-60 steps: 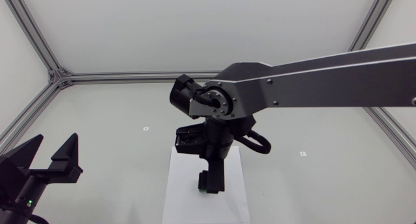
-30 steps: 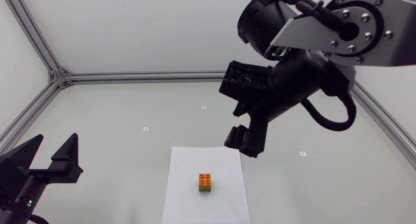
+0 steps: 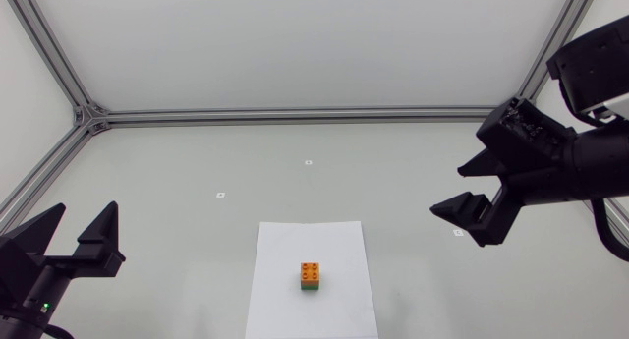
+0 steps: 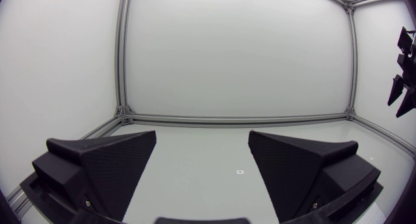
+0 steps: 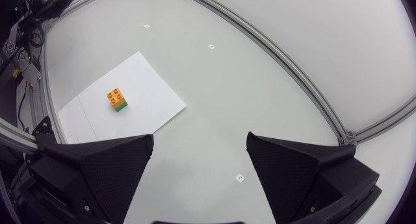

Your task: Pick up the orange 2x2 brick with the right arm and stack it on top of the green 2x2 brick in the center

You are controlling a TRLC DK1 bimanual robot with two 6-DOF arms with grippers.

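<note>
The orange 2x2 brick (image 3: 312, 272) sits stacked on the green 2x2 brick (image 3: 311, 288) on a white paper sheet (image 3: 339, 300) at the table's front centre. The right wrist view shows the same stack, orange brick (image 5: 116, 96) over green brick (image 5: 119, 108), far ahead of the fingers. My right gripper (image 3: 474, 207) hangs open and empty above the table's right side, well away from the stack. My left gripper (image 3: 77, 233) rests open and empty at the front left. In the left wrist view the left gripper (image 4: 203, 165) holds nothing, and the right gripper (image 4: 404, 84) shows far off to the side.
The paper sheet (image 5: 158, 93) lies flat under the bricks. An aluminium frame rail (image 3: 295, 114) runs along the table's back edge and its sides. Small white markers (image 3: 221, 195) dot the grey table surface.
The right arm has let go of the orange brick on the green one, then lifted and swung away to the right. The left arm has stayed still.
</note>
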